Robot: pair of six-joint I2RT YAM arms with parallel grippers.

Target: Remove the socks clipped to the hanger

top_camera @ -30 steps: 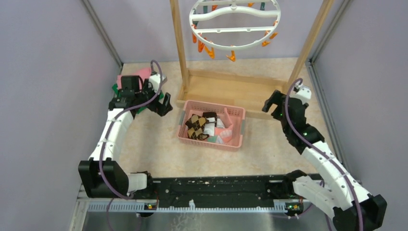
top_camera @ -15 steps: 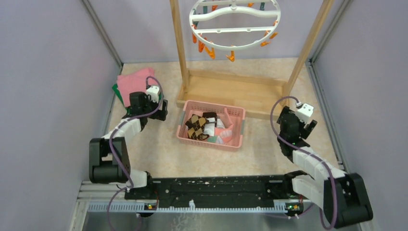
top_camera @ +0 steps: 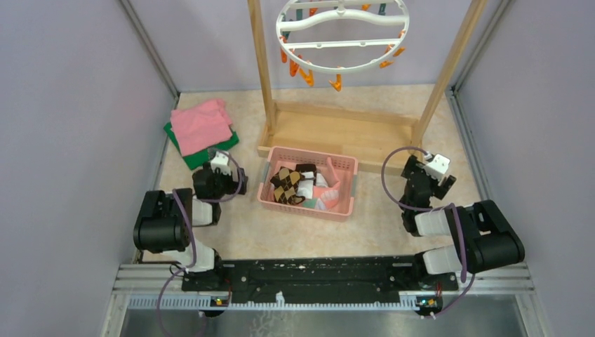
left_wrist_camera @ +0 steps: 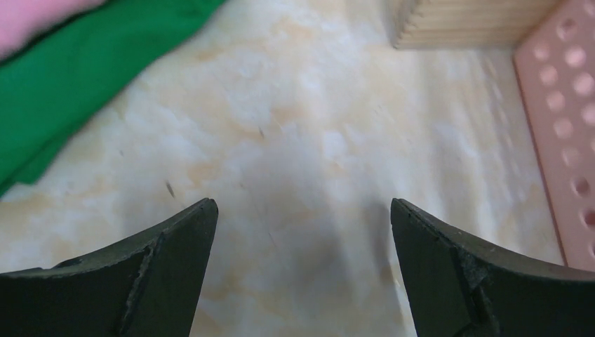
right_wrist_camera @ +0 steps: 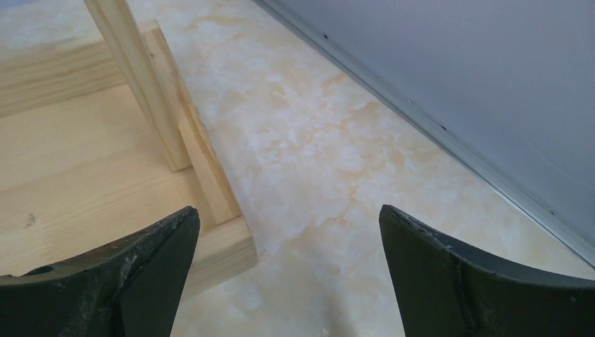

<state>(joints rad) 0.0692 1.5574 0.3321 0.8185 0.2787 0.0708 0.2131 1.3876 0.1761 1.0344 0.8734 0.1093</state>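
Note:
The white ring hanger (top_camera: 342, 35) hangs from the wooden frame at the top of the top view, its orange clips (top_camera: 300, 71) bare. Several socks (top_camera: 300, 186), argyle, pink and white, lie in the pink basket (top_camera: 344, 166) below it. My left gripper (top_camera: 231, 166) is folded back low over the table left of the basket, open and empty; it also shows in the left wrist view (left_wrist_camera: 302, 232). My right gripper (top_camera: 421, 165) is folded back right of the basket near the frame's base, open and empty; it also shows in the right wrist view (right_wrist_camera: 288, 239).
Folded pink cloth (top_camera: 202, 123) on green cloth (top_camera: 200, 156) lies at the back left. The wooden frame's posts (top_camera: 261, 70) and base board (top_camera: 337, 130) stand behind the basket. Grey walls close both sides. The basket's wall (left_wrist_camera: 568, 119) edges the left wrist view.
Both arms have drawn back and folded down toward their bases. The left gripper left the cloths; the right gripper came down from near the frame's right post. Both stay open.

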